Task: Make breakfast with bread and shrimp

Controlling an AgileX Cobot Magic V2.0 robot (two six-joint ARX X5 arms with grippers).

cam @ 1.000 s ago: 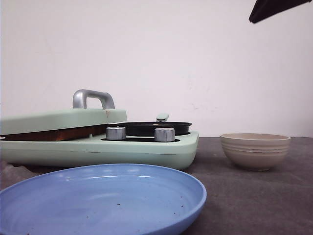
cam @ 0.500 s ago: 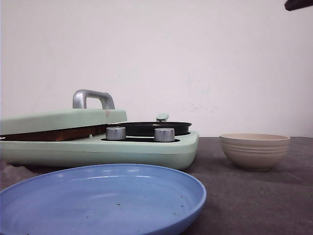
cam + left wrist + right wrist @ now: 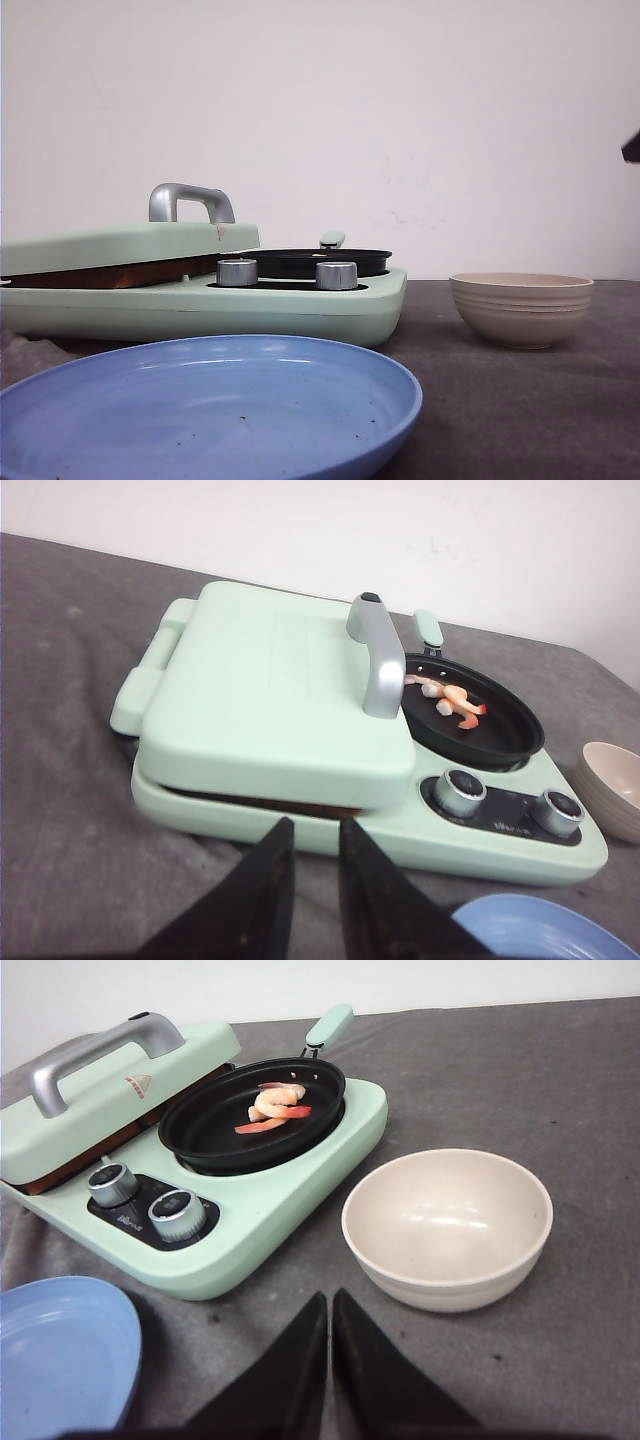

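No bread shows, only the brown edge [image 3: 300, 805] [image 3: 110, 272] of the inner plate under the closed mint-green lid [image 3: 280, 695] of the breakfast maker [image 3: 300, 305]. Orange-red shrimp [image 3: 455, 700] [image 3: 275, 1105] lie in the black pan [image 3: 250, 1110] on the maker's other half; the front view hides them behind the pan rim. My left gripper [image 3: 317, 830] hovers in front of the lid's slot, slightly open and empty. My right gripper [image 3: 330, 1300] is shut and empty above the cloth, between the maker and the bowl. A dark sliver of the right arm [image 3: 632, 148] shows in the front view.
An empty beige ribbed bowl [image 3: 447, 1222] [image 3: 521, 308] stands right of the maker. An empty blue plate [image 3: 200, 410] [image 3: 60, 1350] sits nearest the front edge. Two silver knobs [image 3: 290, 273] face forward. The lid's silver handle [image 3: 378, 655] sticks up.
In the front view the dark part of the right arm has slid from the top right corner down along the right edge, leaving only a sliver in view. Nothing on the table has moved.
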